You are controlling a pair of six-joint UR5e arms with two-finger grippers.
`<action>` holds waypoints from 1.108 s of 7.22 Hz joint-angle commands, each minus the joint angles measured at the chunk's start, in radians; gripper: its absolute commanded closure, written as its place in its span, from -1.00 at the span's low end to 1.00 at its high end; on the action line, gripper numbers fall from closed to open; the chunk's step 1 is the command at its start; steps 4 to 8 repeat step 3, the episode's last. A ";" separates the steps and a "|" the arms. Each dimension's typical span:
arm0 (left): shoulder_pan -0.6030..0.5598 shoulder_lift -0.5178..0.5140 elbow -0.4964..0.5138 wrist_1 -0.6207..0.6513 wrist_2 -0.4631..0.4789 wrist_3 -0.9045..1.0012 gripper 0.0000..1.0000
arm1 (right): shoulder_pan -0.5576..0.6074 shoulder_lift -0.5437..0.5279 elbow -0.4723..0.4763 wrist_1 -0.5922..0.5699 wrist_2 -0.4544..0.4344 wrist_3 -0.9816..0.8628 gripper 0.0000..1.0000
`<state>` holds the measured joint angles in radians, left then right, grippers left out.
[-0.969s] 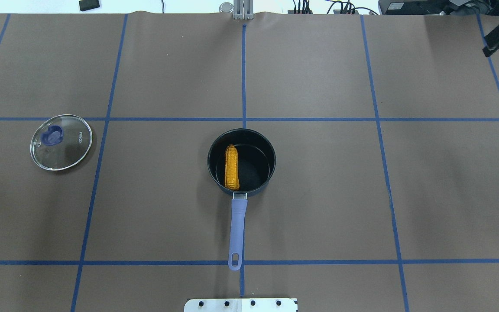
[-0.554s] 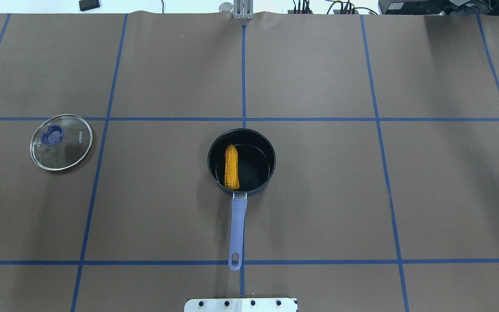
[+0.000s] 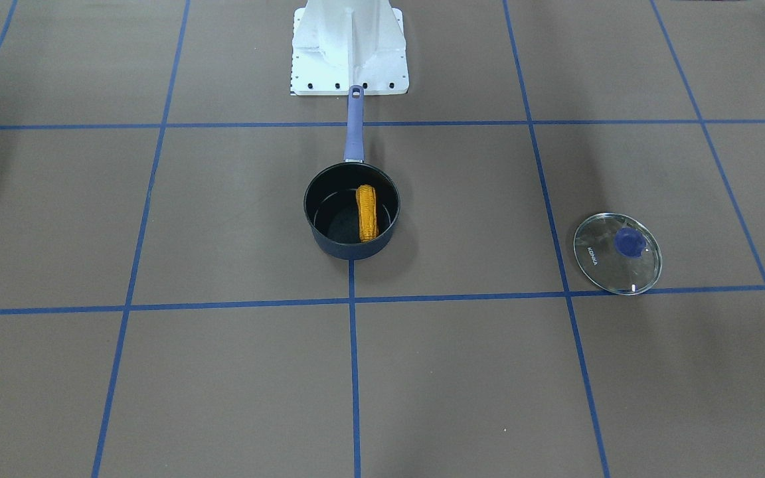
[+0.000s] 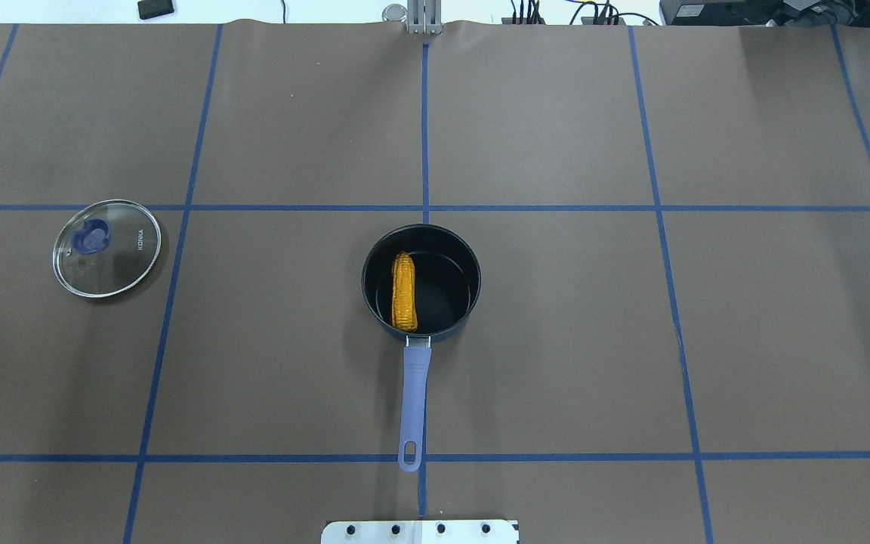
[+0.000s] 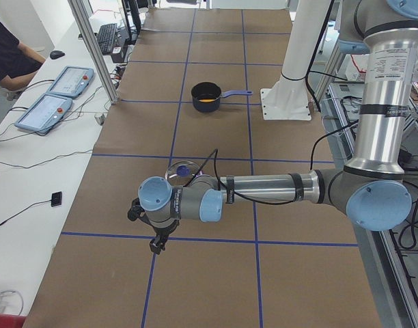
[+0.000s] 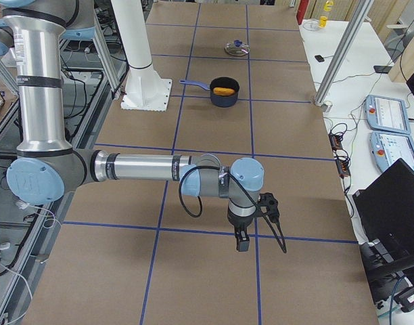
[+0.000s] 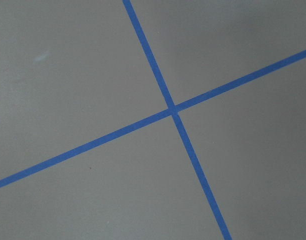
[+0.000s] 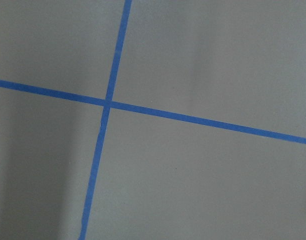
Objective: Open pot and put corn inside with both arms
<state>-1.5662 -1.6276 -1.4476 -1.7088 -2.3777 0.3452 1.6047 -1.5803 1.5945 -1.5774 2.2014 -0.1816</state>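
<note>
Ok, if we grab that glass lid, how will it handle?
The glass lid is probably fragile and slick at its rim, so the blue knob looks the safer hold. Lying flat, it seems unlikely to roll.

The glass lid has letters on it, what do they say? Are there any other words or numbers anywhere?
"KONKA": on the glass lid, near its rim.
Sticker on the left arm: print too small to read.
The pot and the corn: no writing to be seen.
</note>
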 commanded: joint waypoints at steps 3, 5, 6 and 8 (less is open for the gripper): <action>-0.001 0.015 -0.014 0.000 0.000 -0.011 -0.99 | 0.001 -0.024 -0.004 0.013 0.047 0.010 -1.00; -0.001 0.015 -0.014 0.000 0.000 -0.011 -0.99 | 0.001 -0.024 -0.004 0.013 0.047 0.010 -1.00; -0.001 0.015 -0.014 0.000 0.000 -0.011 -0.99 | 0.001 -0.024 -0.004 0.013 0.047 0.010 -1.00; -0.001 0.015 -0.014 0.000 0.000 -0.011 -0.99 | 0.001 -0.024 -0.004 0.013 0.047 0.010 -1.00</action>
